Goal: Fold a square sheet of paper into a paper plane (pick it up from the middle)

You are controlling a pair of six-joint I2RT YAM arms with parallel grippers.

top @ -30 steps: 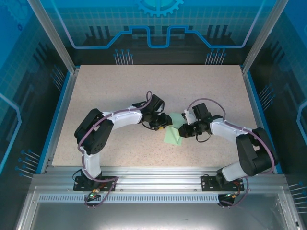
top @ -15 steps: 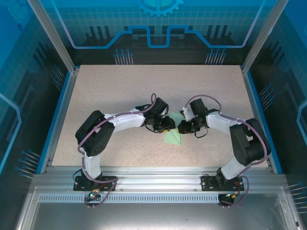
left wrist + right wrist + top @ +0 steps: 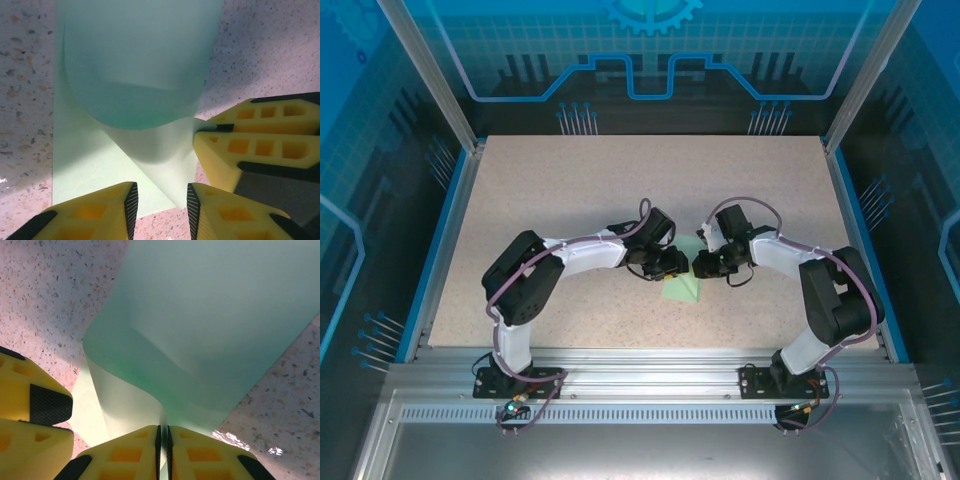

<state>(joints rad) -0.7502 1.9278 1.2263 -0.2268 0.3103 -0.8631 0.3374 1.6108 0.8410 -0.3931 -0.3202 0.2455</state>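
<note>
The square sheet of paper (image 3: 682, 289) is pale mint green and lies at the table's middle, one side lifted and curled over itself (image 3: 140, 75). My right gripper (image 3: 162, 434) is shut on the lifted edge of the sheet (image 3: 215, 315); its yellow fingers (image 3: 235, 150) show at the right of the left wrist view. My left gripper (image 3: 160, 192) is open low over the near corner of the sheet, which lies in the gap without touching either pad. From above, the left gripper (image 3: 670, 265) and the right gripper (image 3: 700, 267) meet tip to tip over the sheet. A paper plane is out of view.
The speckled table (image 3: 570, 190) has blue raised edges at its left (image 3: 445, 235) and right (image 3: 860, 225). Both forearms angle in from the near corners toward the middle. The left gripper's fingers (image 3: 35, 412) sit at the left of the right wrist view.
The left gripper has slid a little right, onto the sheet's corner, and its jaws have narrowed. The right arm drew in leftward early, then held, still gripping the edge.
</note>
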